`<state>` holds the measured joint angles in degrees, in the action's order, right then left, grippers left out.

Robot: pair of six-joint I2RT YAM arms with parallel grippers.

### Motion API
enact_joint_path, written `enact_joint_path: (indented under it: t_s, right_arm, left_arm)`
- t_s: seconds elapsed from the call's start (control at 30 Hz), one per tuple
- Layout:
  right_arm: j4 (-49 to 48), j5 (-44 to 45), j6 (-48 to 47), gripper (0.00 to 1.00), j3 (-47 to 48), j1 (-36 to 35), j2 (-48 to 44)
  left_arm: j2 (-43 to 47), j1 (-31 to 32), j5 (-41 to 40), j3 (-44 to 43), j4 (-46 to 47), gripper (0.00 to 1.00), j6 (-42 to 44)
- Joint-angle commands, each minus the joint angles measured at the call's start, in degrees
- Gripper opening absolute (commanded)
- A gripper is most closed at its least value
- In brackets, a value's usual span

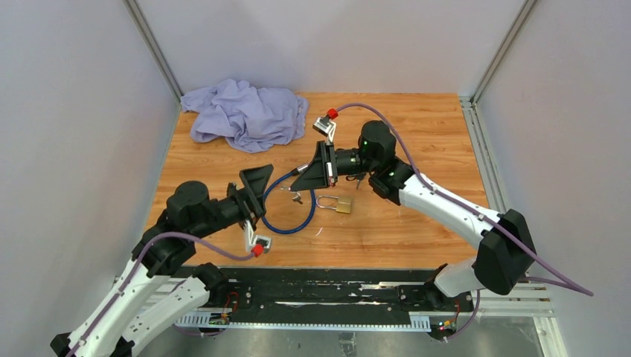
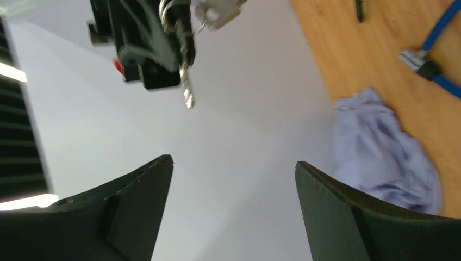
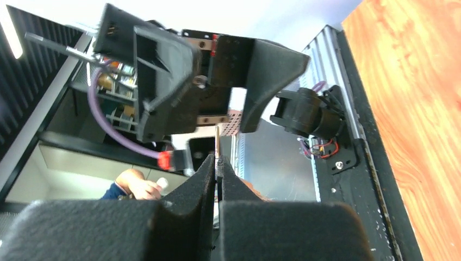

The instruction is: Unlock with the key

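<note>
- The key (image 2: 187,87) is being pinched between the closed fingers of the right gripper (image 3: 217,163), in the air above the table (image 1: 417,126).
- From the left wrist, the key's blade is being seen sticking out of those fingers toward the left gripper (image 1: 259,187), with a ring (image 2: 176,11) and a silver piece hanging at its head.
- From the right wrist, only the thin tip of the key is being shown, poking out past the two fingers that are being pressed together on it.
- The left gripper is being held wide open, with nothing between its fingers. It is being pointed at the right gripper, so that the two are facing each other, near but apart.
- The padlock (image 1: 338,204) is being seen lying flat on the table, brass body to the right and shackle to the left. It is lying just nearer the bases than the right gripper and is being touched by neither gripper. Whether the shackle is latched cannot be told.
- A blue cable (image 1: 286,216) is being seen looped on the wood below the gap between the grippers, just left of the padlock.
- A lilac cloth (image 1: 245,115) is being seen crumpled at the far left corner of the table, well apart from the padlock.
</note>
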<state>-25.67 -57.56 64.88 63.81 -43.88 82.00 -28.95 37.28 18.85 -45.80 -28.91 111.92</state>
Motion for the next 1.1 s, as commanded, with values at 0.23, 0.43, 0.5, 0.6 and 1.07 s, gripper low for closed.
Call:
enact_joint_path:
  t_s: [0.23,0.43,0.5,0.6,1.07]
  right_arm:
    - [32.4,5.2,-26.7,0.00,6.3,6.4,-2.4]
    - [43.8,9.3,-39.6,0.00,9.7,6.9,-2.3]
    - [46.0,10.6,-42.2,0.01,9.7,7.6,-2.9]
    - [47.1,10.8,-43.1,0.01,8.7,9.8,-3.8]
    - [49.0,6.0,-47.6,0.00,7.8,10.9,-2.5]
  left_arm:
    - [-24.7,-1.3,5.1,-28.3,-25.2,0.94,-71.2]
    - [-29.2,-10.2,17.2,-26.2,-19.1,0.97,-87.8]
    - [-34.2,-14.8,17.6,-27.2,-19.2,0.97,-89.6]
    - [-43.0,-18.1,11.9,-28.7,-19.2,0.96,-89.4]
    - [-46.5,-18.3,36.8,-30.6,-20.4,0.99,-90.5]
